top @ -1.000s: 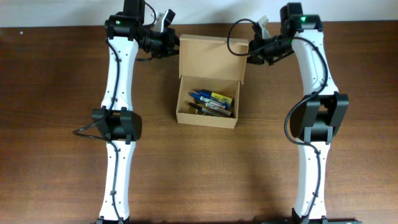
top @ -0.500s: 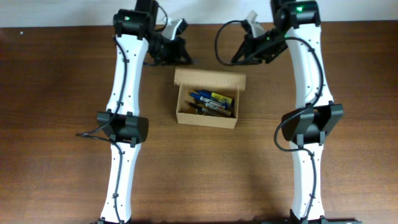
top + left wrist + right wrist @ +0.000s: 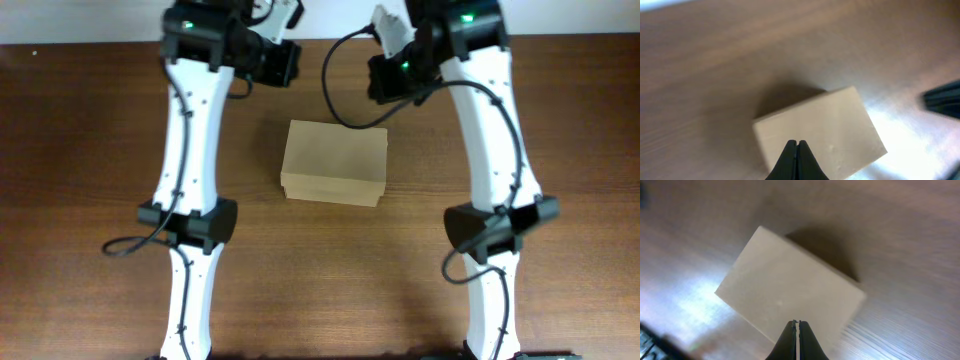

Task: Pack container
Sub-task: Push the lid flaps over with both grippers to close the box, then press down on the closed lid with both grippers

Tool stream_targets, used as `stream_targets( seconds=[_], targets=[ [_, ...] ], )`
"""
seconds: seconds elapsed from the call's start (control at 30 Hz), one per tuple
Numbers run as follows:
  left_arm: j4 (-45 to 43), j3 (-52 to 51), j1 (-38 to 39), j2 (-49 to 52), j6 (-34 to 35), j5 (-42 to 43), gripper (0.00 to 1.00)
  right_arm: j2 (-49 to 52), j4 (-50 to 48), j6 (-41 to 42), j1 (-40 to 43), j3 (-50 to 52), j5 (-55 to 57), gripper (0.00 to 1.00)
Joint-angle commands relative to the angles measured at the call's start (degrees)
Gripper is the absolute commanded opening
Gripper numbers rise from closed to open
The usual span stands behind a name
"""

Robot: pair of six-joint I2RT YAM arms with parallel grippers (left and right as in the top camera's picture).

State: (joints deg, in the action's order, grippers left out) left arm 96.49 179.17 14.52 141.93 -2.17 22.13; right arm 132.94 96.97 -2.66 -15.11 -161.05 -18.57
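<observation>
The container (image 3: pixel 335 160) is a plain tan cardboard box in the middle of the table, with its flap lid down so the contents are hidden. My left gripper (image 3: pixel 284 66) is shut and empty, raised behind the box's back left corner. My right gripper (image 3: pixel 386 80) is shut and empty, raised behind the back right corner. In the left wrist view the shut fingertips (image 3: pixel 797 144) hang over the closed box (image 3: pixel 835 125). In the right wrist view the shut fingertips (image 3: pixel 796 323) hang over the box lid (image 3: pixel 785 287).
The brown wooden table (image 3: pixel 90 180) lies on all sides of the box. Both white arms reach in from the near edge, one on each side of the box. The other arm shows as a dark blur at the right edge of the left wrist view (image 3: pixel 944 97).
The box lid stood open with pens showing inside; it has swung forward and now lies shut. Both grippers have lifted and drawn back from the lid.
</observation>
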Motion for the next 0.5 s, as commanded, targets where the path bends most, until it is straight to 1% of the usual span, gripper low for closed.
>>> stream_targets(
  seconds=[0.0, 0.07, 0.13, 0.3, 0.37, 0.47],
  targets=[
    [0.2, 0.5, -1.6, -7.4, 1.3, -10.3, 0.02, -6.9, 0.4, 2.4, 0.0, -1.4, 8.5, 0.04],
    [0.2, 0.5, -1.8, -9.8, 1.3, -14.9, 0.02, -9.8, 0.4, 3.0, -0.7, -1.4, 10.2, 0.04],
    [0.2, 0.5, -1.6, -11.2, 0.7, -17.5, 0.01, -12.2, 0.4, 3.2, -1.4, -1.3, 11.8, 0.04],
    [0.2, -1.1, -1.2, -11.9, -1.0, -17.5, 0.02, -16.2, 0.4, 5.0, -4.8, 1.7, 18.1, 0.04],
    [0.2, -3.9, -1.0, -12.9, -1.0, -17.5, 0.01, -17.8, 0.4, 5.1, -5.6, 6.0, 19.0, 0.04],
    [0.2, -11.2, -0.8, -16.8, -1.4, -17.7, 0.01, -21.0, 0.4, 5.5, -6.3, 15.2, 19.7, 0.04]
  ],
)
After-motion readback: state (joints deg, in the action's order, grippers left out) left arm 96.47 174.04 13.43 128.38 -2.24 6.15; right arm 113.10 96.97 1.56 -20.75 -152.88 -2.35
